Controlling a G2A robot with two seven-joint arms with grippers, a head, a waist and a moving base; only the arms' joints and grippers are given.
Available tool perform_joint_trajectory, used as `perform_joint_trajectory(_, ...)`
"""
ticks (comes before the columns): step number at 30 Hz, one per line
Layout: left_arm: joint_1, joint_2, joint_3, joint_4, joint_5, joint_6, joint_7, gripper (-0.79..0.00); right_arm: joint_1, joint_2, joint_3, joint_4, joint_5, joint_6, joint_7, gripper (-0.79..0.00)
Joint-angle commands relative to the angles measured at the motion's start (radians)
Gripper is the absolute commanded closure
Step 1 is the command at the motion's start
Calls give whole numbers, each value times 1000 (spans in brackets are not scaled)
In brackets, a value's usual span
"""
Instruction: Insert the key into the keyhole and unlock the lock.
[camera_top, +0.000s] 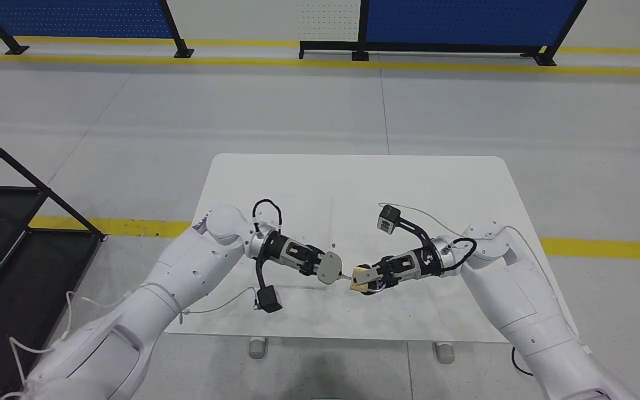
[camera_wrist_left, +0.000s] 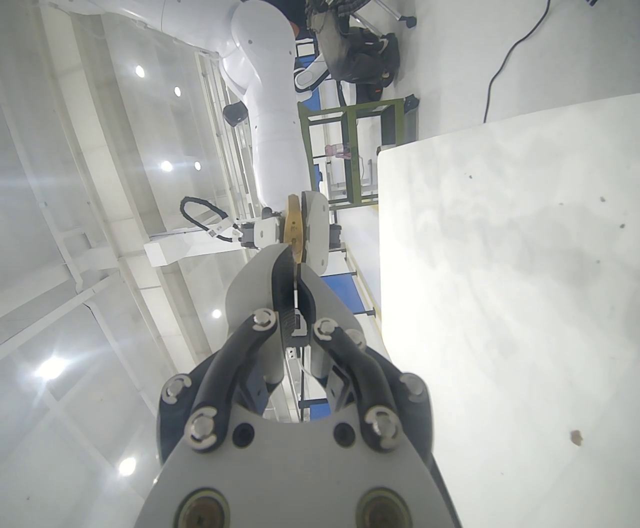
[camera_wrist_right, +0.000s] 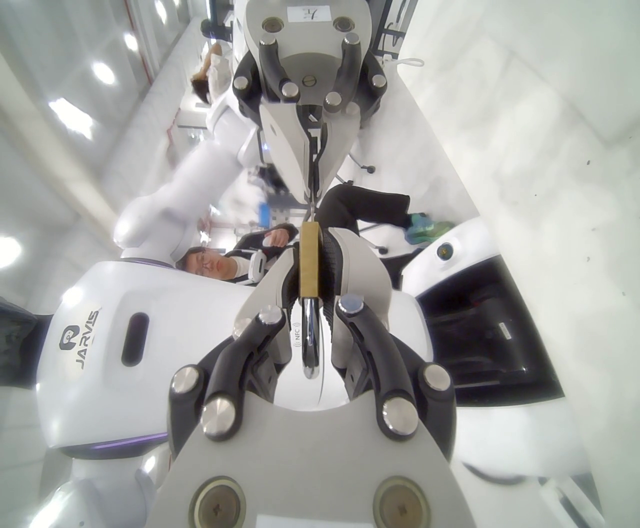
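While L gripper (camera_wrist_left: 296, 269) pinches key (camera_wrist_right: 311, 207), it points straight at lock (camera_wrist_right: 310, 260) squeezed in R gripper (camera_top: 362, 278), above white table (camera_top: 450, 190).

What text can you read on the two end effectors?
"NFC": on the right end effector, between its fingers' bases.
Label on the left end effector: one handwritten mark, too blurred to read.

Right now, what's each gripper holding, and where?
Right gripper clamps the lock by its brass body. Left gripper pinches the key, seemingly by its head.
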Motion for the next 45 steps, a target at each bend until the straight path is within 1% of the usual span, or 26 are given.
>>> perform_joint_trajectory(1,-1,-1,2,1,0,4,-4,0,0,0,0,0,0,0,0,0)
perform_joint_trajectory(28,-21,-22,38,21,-17,20,-20,0,0,0,0,0,0,0,0,0)
perform_joint_trajectory(40,-21,-28,42,31,-24,26,-26,0,0,0,0,0,0,0,0,0)
perform_joint_trajectory(41,-21,-28,42,32,-23,26,-26,-31,0,0,0,0,0,0,0,0)
perform_joint_trajectory(42,-21,-29,42,33,-23,26,-26,-234,0,0,0,0,0,0,0,0)
perform_joint_trajectory(43,-21,-29,42,33,-23,26,-26,-369,0,0,0,0,0,0,0,0)
perform_joint_trajectory(44,-21,-29,42,34,-23,25,-25,-539,0,0,0,0,0,0,0,0)
perform_joint_trajectory(45,-20,-28,41,33,-26,23,-23,-770,0,0,0,0,0,0,0,0)
